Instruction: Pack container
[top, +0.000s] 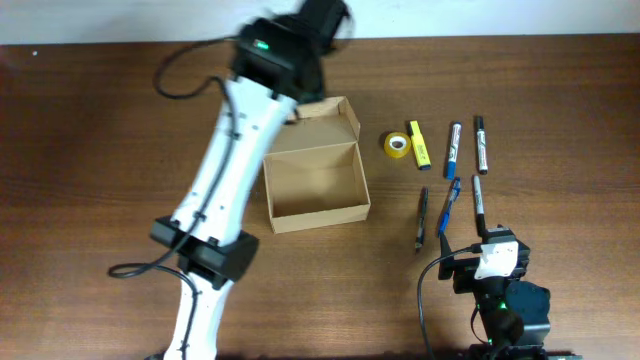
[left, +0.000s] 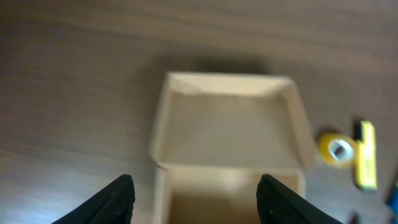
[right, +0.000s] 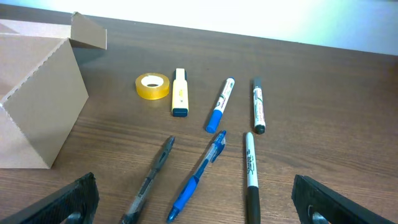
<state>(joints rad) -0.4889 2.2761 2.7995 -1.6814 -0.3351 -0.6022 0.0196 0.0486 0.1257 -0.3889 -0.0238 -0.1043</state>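
Note:
The container (top: 315, 185) is a tan cardboard box, standing open and empty at mid-table with its flap lid (top: 325, 115) folded back. It also shows in the left wrist view (left: 230, 118) and at the left of the right wrist view (right: 31, 99). My left gripper (top: 318, 25) is raised behind the box and blurred; in its wrist view the fingers (left: 196, 199) are open and empty, with the box below them. My right gripper (top: 495, 262) is open and empty near the front edge (right: 202, 208), short of the pens.
Right of the box lie a yellow tape roll (top: 397, 144), a yellow highlighter (top: 418, 145), a blue marker (top: 452, 150), a black marker (top: 481, 145), a grey pen (top: 422, 218), a blue pen (top: 449, 205) and a black Sharpie (top: 478, 203). The left arm stretches over the table left of the box.

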